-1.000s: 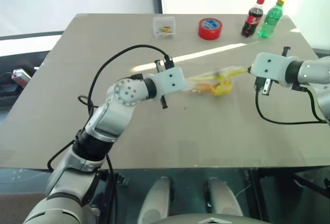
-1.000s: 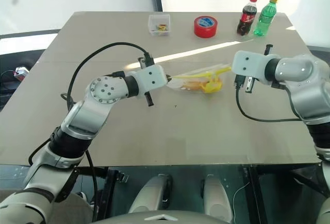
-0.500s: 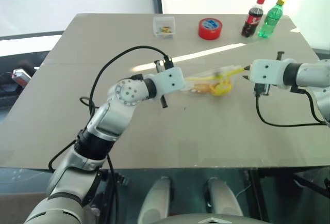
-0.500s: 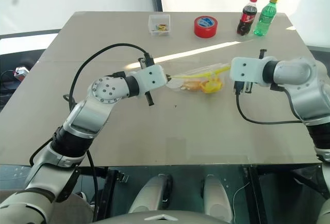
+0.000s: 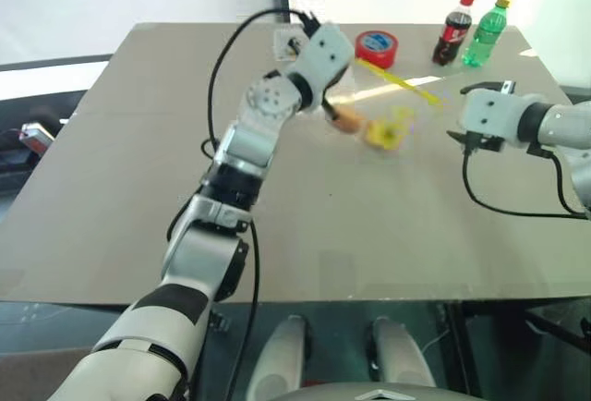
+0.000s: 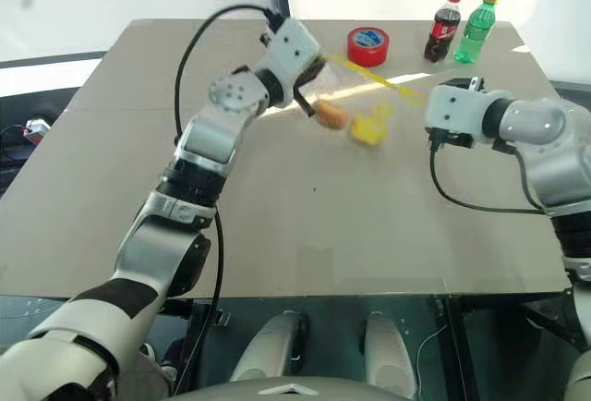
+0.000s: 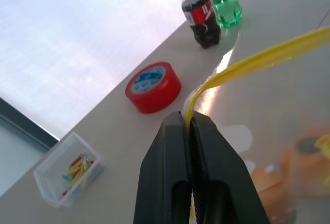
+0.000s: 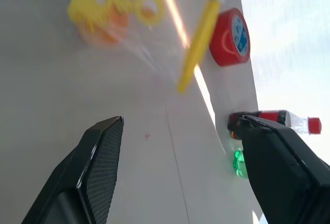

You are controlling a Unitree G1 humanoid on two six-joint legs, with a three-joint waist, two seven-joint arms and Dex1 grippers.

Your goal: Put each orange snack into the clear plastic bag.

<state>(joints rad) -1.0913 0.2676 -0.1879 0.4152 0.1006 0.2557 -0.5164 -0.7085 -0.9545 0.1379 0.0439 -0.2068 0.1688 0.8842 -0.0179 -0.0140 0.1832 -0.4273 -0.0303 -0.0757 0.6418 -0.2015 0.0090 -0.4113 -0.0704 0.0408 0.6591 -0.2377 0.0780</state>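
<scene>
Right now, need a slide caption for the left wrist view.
Left pincer pinching the clear plastic bag by its yellow strip, red tape roll beyond.

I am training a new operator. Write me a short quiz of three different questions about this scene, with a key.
1. True or false: the left tool is shut on the yellow strip of the clear plastic bag.
2. Which tool stands open? A) left B) right
3. Fill in: beside the cola bottle stands a ____ bottle.

Key: 1 true. 2 B. 3 green.
</scene>
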